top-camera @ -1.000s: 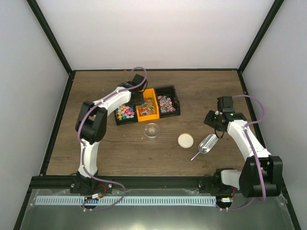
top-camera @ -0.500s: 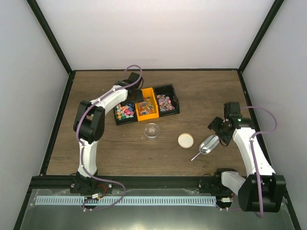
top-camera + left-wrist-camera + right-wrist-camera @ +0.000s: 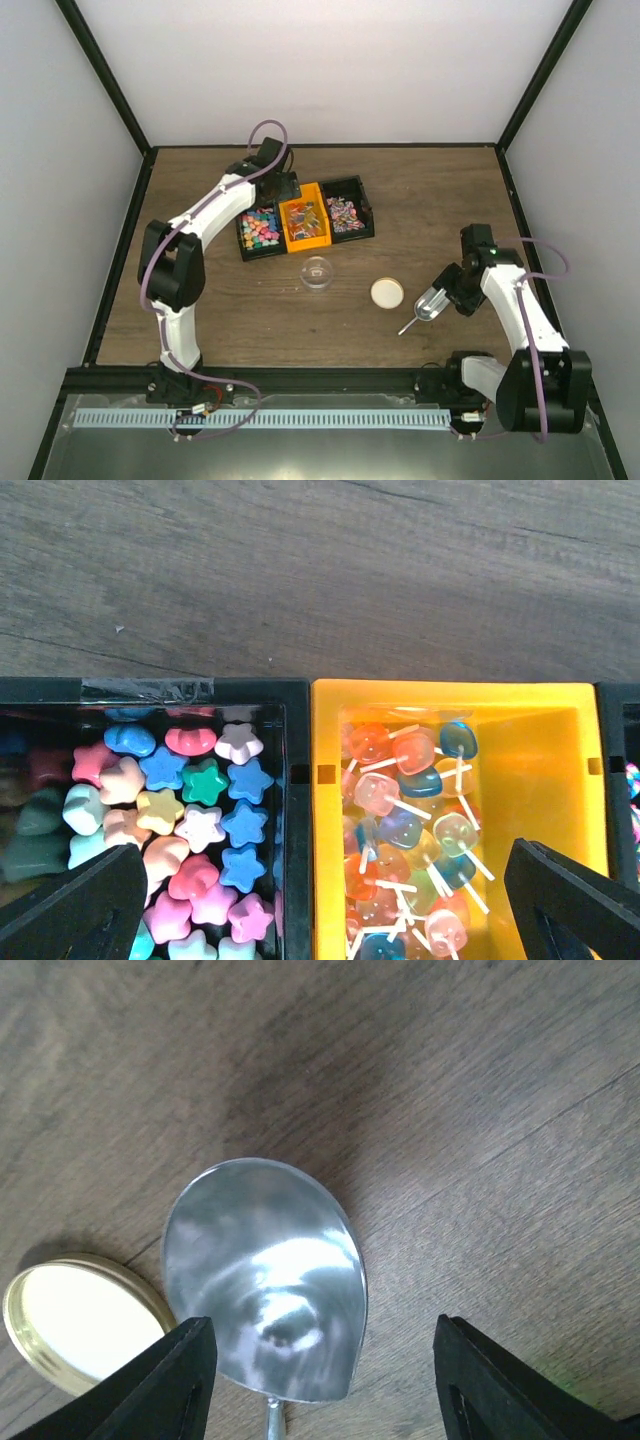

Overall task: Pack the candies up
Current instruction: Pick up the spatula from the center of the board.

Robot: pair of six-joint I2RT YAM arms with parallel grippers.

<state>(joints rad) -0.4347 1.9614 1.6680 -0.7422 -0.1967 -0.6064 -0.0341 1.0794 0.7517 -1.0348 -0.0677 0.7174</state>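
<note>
Just over binned candies [image 3: 200, 810], left jaws gape; right jaws open astride scoop [image 3: 265, 1310].

Three bins [image 3: 540, 770] stand side by side at the far middle of the desk [image 3: 200, 290], candies [image 3: 262, 231] in each. In front of them sits the jar [image 3: 317, 272]; the lid [image 3: 387, 292] lies to its right, the scoop [image 3: 430, 303] further right.
</note>
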